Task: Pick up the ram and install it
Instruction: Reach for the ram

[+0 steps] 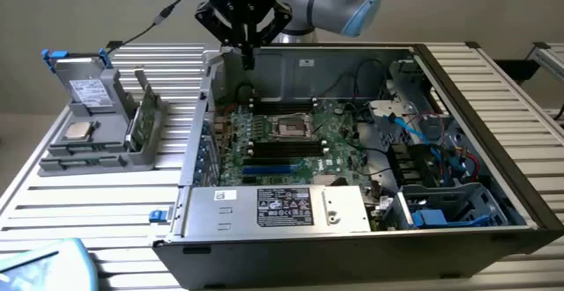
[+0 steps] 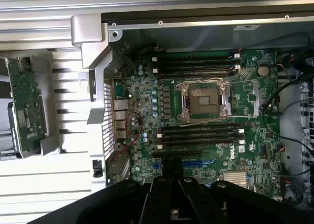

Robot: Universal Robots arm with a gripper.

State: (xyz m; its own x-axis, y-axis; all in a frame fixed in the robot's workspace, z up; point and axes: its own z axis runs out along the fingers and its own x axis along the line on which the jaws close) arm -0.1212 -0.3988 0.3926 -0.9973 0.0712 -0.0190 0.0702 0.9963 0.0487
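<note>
The step in hand is the pick, and by my judgement it has not yet begun; the black two-fingered gripper (image 1: 249, 57) on the pale blue and grey arm hangs over the rear of the open black and grey metal computer case (image 1: 352, 255), with its fingers pressed together and nothing between them. In the wrist view the gripper (image 2: 171, 171) looks straight down on the large green motherboard (image 2: 142, 101); the square silver processor socket (image 2: 203, 100) lies in the middle, with the long black memory slots (image 2: 201, 134) ranged on either side of it. Those slots look empty, though the picture is too soft to be sure.

The ram (image 1: 139, 123), a long thin green circuit-board stick, is outside the case; it stands on its long edge in the grey plastic parts holder (image 1: 84, 165) on the white slatted table (image 1: 88, 205), at the exterior view's left and well apart from the gripper. The wrist view catches a larger green expansion card beyond the case's side wall.

A pick from here calls for the fingers to part, and for the gripper to be over the holder and lined up with the stick's thin upper edge; the grip must be square, since a tilted stick would not meet a slot cleanly.
</note>
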